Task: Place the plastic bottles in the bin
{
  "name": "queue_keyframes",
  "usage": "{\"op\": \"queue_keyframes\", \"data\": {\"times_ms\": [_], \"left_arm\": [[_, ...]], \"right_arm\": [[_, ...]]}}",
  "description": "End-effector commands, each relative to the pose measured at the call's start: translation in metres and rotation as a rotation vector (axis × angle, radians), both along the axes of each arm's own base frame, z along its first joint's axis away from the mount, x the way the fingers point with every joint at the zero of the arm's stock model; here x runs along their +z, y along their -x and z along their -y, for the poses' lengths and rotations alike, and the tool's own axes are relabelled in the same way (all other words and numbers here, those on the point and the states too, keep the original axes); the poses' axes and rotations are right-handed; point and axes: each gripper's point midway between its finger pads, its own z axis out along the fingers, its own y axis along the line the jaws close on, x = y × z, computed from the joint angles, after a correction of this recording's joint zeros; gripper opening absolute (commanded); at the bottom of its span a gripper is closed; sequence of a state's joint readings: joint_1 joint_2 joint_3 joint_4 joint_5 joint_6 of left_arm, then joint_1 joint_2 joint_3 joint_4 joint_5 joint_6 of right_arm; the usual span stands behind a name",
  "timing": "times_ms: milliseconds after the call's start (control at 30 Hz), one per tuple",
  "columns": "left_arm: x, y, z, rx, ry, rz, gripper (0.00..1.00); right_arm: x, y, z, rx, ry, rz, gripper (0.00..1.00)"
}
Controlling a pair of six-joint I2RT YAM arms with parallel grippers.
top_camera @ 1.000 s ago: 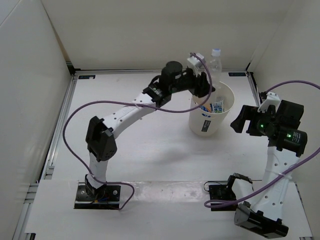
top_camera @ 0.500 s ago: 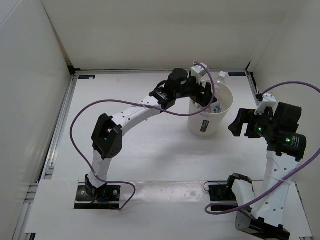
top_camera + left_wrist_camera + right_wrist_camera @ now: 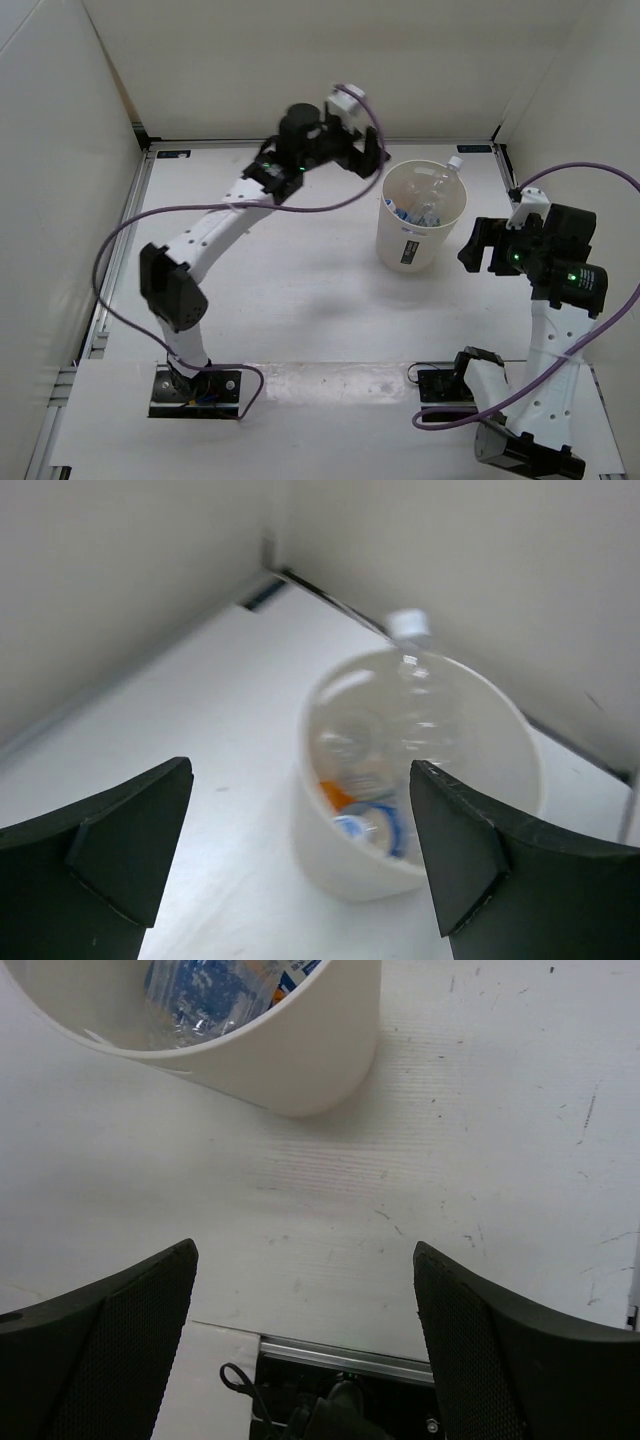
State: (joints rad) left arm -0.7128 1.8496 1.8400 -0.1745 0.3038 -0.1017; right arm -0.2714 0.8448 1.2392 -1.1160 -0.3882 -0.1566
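left gripper [image 3: 362,158]: jaws wide, empty, raised near bin [image 3: 408,250] | right gripper [image 3: 478,248]: jaws wide, empty, just right of bin | bottles [image 3: 405,212]: inside bin; plain bottle [image 3: 440,185] leans, cap above rim | risk: if you clip that cap or the bin wall, expect a spill.

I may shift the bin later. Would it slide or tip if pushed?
Probably slide: the bin looks like thin plastic, so light, and sits flat on the smooth table. A high push might tip it, since it tapers to a narrower base and the clear bottle leans against its far rim.
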Motion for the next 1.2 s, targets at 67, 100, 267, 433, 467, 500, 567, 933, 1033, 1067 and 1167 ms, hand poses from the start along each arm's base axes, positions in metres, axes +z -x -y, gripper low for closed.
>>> {"op": "queue_keyframes", "data": {"times_ms": [67, 100, 267, 433, 467, 500, 567, 933, 1033, 1067, 1167], "left_arm": [[0.082, -0.024, -0.139, 0.333, 0.047, 0.12, 1.0], [0.074, -0.019, -0.168, 0.383, 0.019, 0.092, 1.0], [0.014, -0.018, -0.3, 0.829, 0.006, -0.115, 1.0], [-0.027, 0.022, -0.38, 1.017, 0.004, -0.112, 1.0], [-0.049, 0.027, -0.393, 1.055, -0.037, -0.134, 1.0], [-0.058, 0.032, -0.404, 1.097, -0.062, -0.14, 1.0], [-0.095, 0.053, -0.428, 1.195, -0.116, -0.192, 1.0], [-0.179, 0.132, -0.491, 1.599, -0.049, -0.272, 1.0], [-0.196, 0.141, -0.489, 1.572, -0.113, -0.312, 1.0], [-0.2, 0.142, -0.487, 1.555, -0.135, -0.321, 1.0], [-0.209, 0.136, -0.48, 1.465, -0.191, -0.286, 1.0]], "right_arm": [[0.01, -0.018, 0.014, -0.066, 0.1, 0.049, 0.9], [0.011, -0.022, 0.025, -0.123, 0.142, 0.056, 0.9], [0.009, -0.034, 0.02, -0.09, 0.163, 0.085, 0.9], [-0.006, -0.04, 0.019, -0.1, 0.133, 0.031, 0.9], [-0.007, -0.04, 0.018, -0.096, 0.131, 0.022, 0.9], [-0.01, -0.042, 0.018, -0.093, 0.134, 0.011, 0.9], [-0.012, -0.045, 0.019, -0.094, 0.14, 0.001, 0.9], [-0.032, -0.05, 0.035, -0.154, 0.155, -0.064, 0.9], [-0.035, -0.048, 0.046, -0.198, 0.177, -0.068, 0.9], [-0.035, -0.048, 0.049, -0.212, 0.176, -0.068, 0.9], [-0.036, -0.045, 0.054, -0.24, 0.177, -0.071, 0.9]]}}
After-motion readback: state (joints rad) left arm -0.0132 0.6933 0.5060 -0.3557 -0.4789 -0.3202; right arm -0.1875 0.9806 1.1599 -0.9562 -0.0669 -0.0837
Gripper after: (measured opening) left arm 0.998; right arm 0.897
